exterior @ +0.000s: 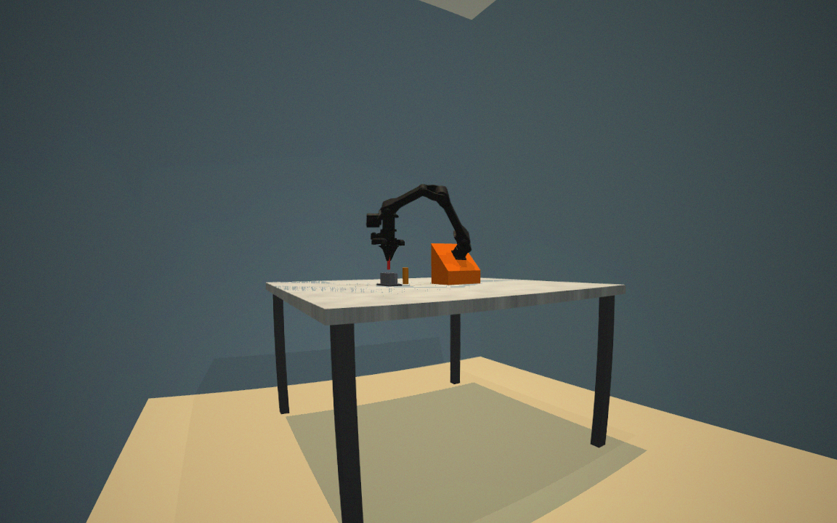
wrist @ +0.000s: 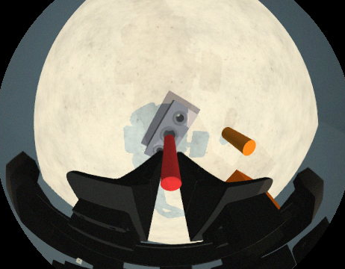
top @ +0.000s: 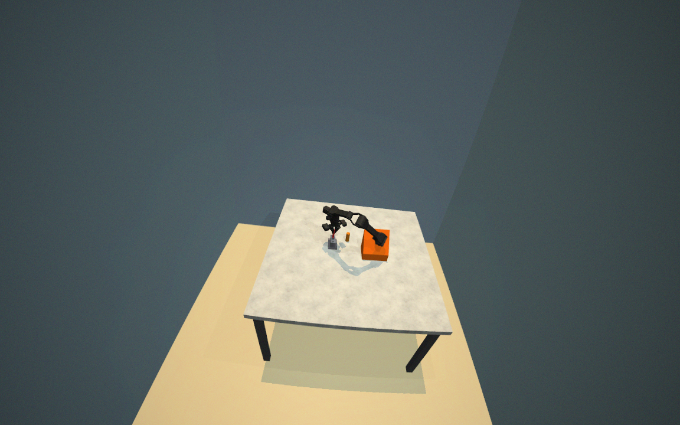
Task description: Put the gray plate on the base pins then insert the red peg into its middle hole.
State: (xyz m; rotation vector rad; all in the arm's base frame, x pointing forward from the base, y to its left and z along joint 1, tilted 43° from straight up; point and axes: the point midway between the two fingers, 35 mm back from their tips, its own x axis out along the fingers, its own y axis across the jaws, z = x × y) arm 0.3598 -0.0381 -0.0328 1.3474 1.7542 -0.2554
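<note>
My gripper (top: 334, 229) (exterior: 388, 259) (wrist: 169, 155) is shut on the red peg (top: 333, 234) (exterior: 388, 265) (wrist: 170, 166). The peg is upright and sticks out below the fingertips. The gray plate (top: 332, 244) (exterior: 388, 278) (wrist: 169, 119) lies flat on its base (exterior: 379, 284) (wrist: 184, 100). In the wrist view the peg's lower end lines up with the plate's middle hole. In the exterior view a small gap shows between peg and plate. One outer hole is in plain view, with a pin end inside; the other is partly hidden by the peg and a finger.
An orange cylinder (top: 347, 237) (exterior: 405, 275) (wrist: 236, 139) stands upright close beside the plate, on the side of the arm's mount. The large orange block (top: 374, 252) (exterior: 450, 276) (wrist: 238, 176) under the arm's foot is beyond it, on the table (top: 342, 301) (exterior: 474, 296).
</note>
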